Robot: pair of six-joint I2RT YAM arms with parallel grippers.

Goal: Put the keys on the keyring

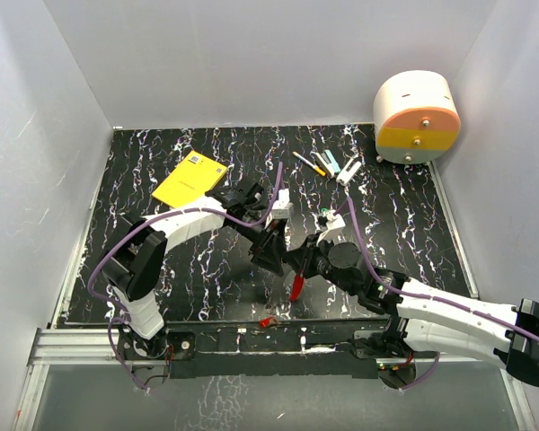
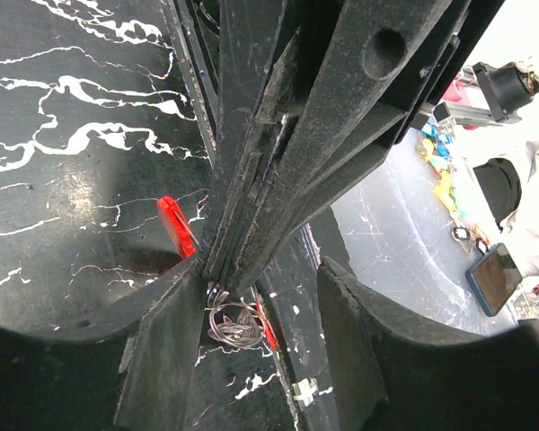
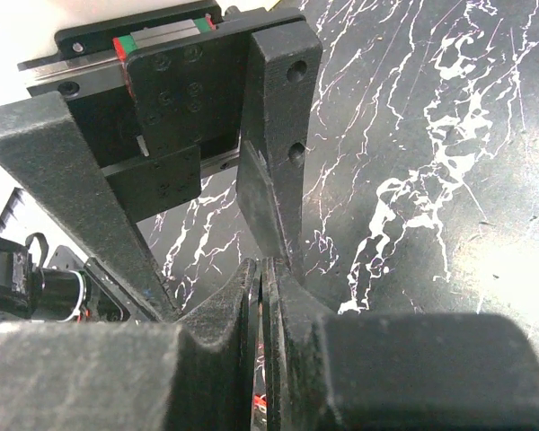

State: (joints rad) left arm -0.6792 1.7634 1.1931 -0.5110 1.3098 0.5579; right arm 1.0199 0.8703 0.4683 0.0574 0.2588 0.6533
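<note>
My right gripper (image 1: 296,268) is shut at the table's middle, and its long black fingers (image 2: 278,135) pinch the keyring (image 2: 234,323), a small coil of silver wire that hangs from their tips. A red key (image 1: 298,285) dangles just below that gripper. It shows in the left wrist view as a red sliver (image 2: 177,224) beside the fingers. My left gripper (image 1: 271,251) is open, its pads (image 2: 162,350) on either side of the right fingertips and the ring. In the right wrist view the jaws (image 3: 268,278) are pressed together, with red glimpsed through the slit.
A second small red piece (image 1: 269,321) lies near the table's front edge, by the metal rail (image 1: 278,343). A yellow notebook (image 1: 190,178) sits at the back left. Pens and markers (image 1: 328,163) and a round white, orange and yellow container (image 1: 417,117) are at the back right.
</note>
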